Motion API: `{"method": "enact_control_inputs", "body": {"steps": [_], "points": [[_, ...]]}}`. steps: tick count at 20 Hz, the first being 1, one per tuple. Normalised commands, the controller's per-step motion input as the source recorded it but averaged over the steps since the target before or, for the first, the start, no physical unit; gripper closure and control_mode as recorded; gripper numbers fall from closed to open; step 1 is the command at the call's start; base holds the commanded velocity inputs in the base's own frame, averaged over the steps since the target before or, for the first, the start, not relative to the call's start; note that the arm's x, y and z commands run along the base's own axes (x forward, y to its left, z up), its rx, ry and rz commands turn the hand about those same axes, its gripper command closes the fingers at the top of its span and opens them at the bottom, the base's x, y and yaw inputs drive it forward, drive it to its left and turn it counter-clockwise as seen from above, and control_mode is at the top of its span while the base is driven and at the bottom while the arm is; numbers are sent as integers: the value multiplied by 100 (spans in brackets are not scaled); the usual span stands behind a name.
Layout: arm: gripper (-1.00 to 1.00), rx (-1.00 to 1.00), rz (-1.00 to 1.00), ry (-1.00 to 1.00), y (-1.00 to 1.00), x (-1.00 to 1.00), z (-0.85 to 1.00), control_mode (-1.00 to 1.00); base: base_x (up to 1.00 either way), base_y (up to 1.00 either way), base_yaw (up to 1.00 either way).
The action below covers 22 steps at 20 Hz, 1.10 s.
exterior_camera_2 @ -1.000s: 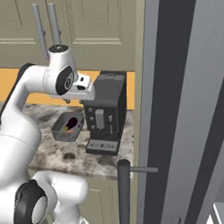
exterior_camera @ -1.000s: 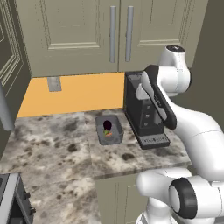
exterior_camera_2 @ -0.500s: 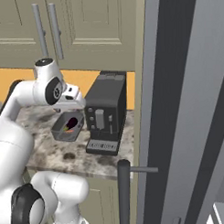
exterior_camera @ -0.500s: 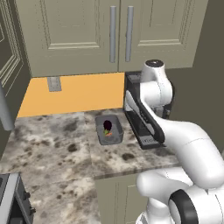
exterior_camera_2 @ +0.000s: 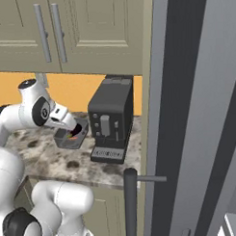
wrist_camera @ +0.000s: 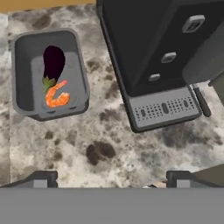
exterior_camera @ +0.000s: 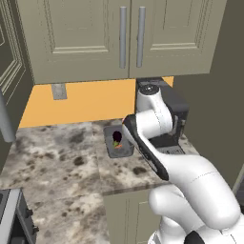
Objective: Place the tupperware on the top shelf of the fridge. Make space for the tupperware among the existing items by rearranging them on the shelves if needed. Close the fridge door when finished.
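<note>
The jaws stand wide apart above the speckled marble tabletop [wrist_camera: 109, 131], holding nothing. The small translucent grey rectangular tupperware [wrist_camera: 49, 74], with purple and orange food inside, sits near the tabletop's back edge, just beside the black coffee machine [wrist_camera: 153, 57].

The tupperware [exterior_camera: 116, 142] sits on the marbled worktop [exterior_camera: 57, 157], just left of the dark coffee machine [exterior_camera: 167, 114]. The white arm [exterior_camera: 157, 138] bends in front of that machine, beside the tub.
</note>
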Motion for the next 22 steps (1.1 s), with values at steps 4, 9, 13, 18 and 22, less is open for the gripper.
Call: {"method": "enact_control_inputs", "body": {"steps": [4, 9, 13, 18, 22], "points": [[-100, 0, -30, 1, 9, 1, -29, -100, 0, 0, 0], [-100, 9, -27, 1, 0, 27, -47, -100, 0, 0, 0], [-100, 18, -25, 2, 0, 48, -61, -100, 0, 0, 0], [-100, 16, -17, 0, 0, 41, -27, -100, 0, 0, 0], [-100, 2, -8, 0, 0, 46, 0, -100, 0, 0, 0]]}}
